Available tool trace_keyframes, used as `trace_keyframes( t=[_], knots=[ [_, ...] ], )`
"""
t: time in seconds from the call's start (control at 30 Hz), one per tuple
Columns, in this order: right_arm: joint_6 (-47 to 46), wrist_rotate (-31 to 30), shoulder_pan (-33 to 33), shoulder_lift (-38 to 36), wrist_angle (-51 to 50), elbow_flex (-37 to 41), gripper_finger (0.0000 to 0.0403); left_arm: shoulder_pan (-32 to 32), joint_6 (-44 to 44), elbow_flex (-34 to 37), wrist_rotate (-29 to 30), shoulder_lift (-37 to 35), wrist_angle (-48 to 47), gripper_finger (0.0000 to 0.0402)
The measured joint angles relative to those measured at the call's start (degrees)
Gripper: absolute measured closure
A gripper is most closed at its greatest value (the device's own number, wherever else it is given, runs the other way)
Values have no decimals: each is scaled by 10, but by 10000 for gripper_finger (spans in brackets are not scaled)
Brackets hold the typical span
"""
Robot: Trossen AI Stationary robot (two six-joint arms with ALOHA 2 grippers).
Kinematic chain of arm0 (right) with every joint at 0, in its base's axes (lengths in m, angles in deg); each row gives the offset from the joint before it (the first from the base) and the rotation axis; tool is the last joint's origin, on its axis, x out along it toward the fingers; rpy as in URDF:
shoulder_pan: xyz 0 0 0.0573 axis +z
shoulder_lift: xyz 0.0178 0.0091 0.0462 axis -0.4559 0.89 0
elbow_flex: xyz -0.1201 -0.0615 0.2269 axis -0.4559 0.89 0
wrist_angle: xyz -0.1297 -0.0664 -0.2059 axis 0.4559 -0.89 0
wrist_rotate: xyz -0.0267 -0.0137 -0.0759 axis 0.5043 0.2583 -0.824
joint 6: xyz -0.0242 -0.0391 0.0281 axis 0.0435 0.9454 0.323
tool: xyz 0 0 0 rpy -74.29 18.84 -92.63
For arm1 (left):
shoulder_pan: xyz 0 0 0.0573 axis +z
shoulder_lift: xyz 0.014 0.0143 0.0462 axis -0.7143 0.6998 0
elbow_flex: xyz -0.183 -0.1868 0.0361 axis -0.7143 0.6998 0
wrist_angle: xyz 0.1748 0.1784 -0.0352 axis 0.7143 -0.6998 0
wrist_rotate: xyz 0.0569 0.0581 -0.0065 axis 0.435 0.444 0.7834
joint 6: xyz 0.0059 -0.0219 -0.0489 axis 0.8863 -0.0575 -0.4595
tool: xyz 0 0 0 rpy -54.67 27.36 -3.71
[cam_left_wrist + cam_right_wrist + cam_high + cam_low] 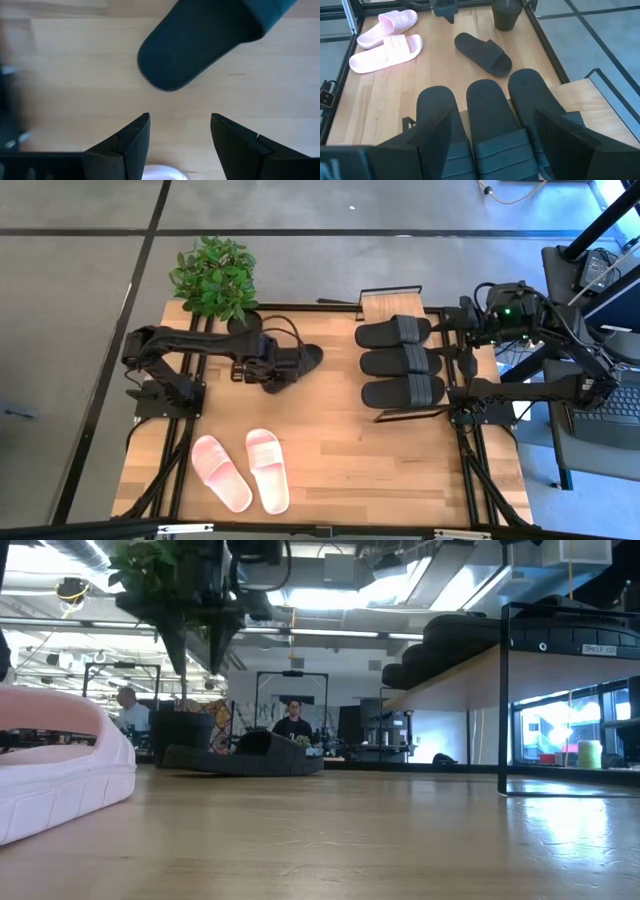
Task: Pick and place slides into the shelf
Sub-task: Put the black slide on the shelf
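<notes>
Three black slides (400,361) already sit on the shelf (388,304); the fourth slide (295,362) lies at table's 11 o'clock, left gripper (180,135) half open above it, probably lining up.

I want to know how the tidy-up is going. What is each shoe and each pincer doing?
Three black slides: lying side by side on the shelf.
Fourth black slide: lying on the table, not held.
Pink slides: lying on the table, untouched.
Shelf: holds three slides.
Left pincer: open, over the table beside the fourth black slide.
Right pincer: open, above the shelf.
</notes>
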Motion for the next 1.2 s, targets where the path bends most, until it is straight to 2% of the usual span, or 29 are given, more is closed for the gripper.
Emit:
trace_keyframes(
  t=[0.27,0.67,1.2],
  knots=[
    [-15,0,0,0,0,0,128,49,19,107,-42,-50,69,203],
    [-16,0,0,1,2,0,128,76,-12,252,-57,-59,288,203],
    [-27,0,0,1,1,0,128,80,-43,272,-66,-59,277,203]
  ],
)
